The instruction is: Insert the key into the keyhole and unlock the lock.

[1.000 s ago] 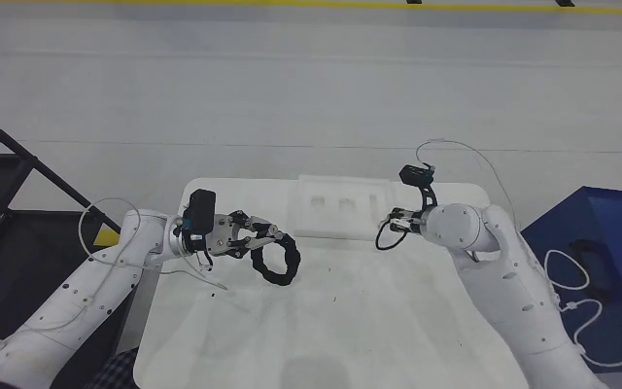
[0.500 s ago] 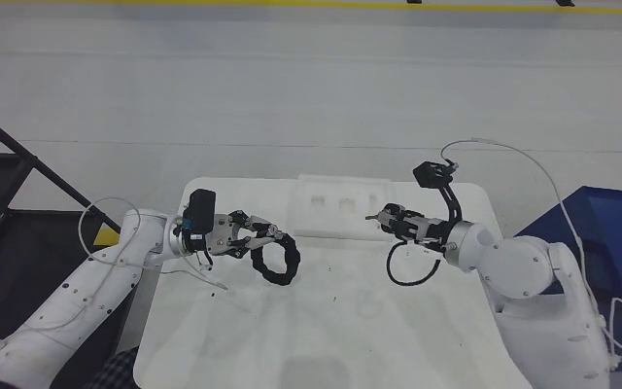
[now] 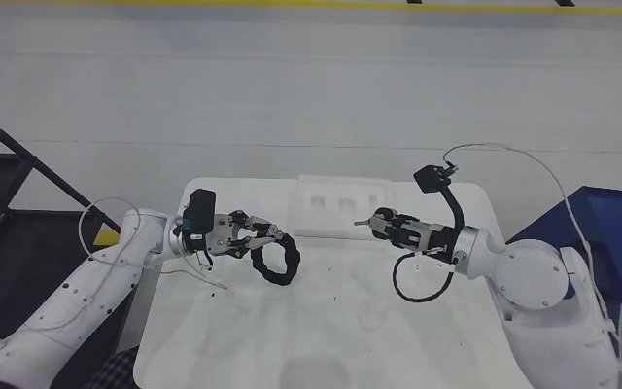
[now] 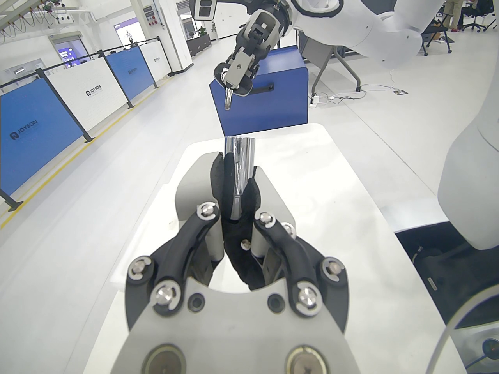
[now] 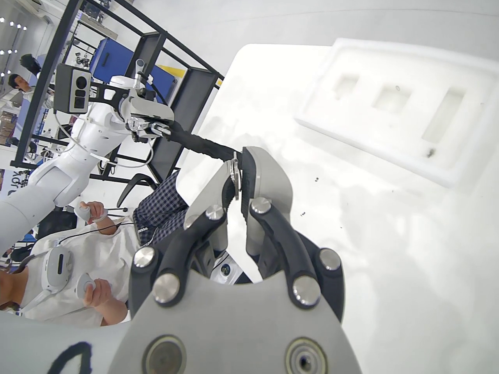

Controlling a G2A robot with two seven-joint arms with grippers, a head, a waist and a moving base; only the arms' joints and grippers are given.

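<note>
White counter (image 3: 330, 331) with rounded corners lies under both arms, its middle bare between them. Over the part near one side edge, the left tool (image 3: 260, 233) is clamped tight on the lock (image 3: 277, 261): a chrome barrel (image 4: 238, 157) sticks out past its fingertips, and the black cable loop curves out beside them. Facing it across an open gap, the right tool (image 3: 381, 225) is held off the counter with its fingers closed on the key (image 3: 362, 222). The key's head is pinched between the pads and its blade juts beyond the fingertips, pointing toward the barrel. Key and barrel are well apart, with free air between. Just beyond the right tool's tip, along the counter's far edge, sits a white foam tray (image 3: 342, 204) with three shallow pockets. Past that edge is open pale floor. Off the counter, a blue box (image 3: 583, 224) stands behind the right arm and a black frame (image 3: 29, 165) behind the left.
</note>
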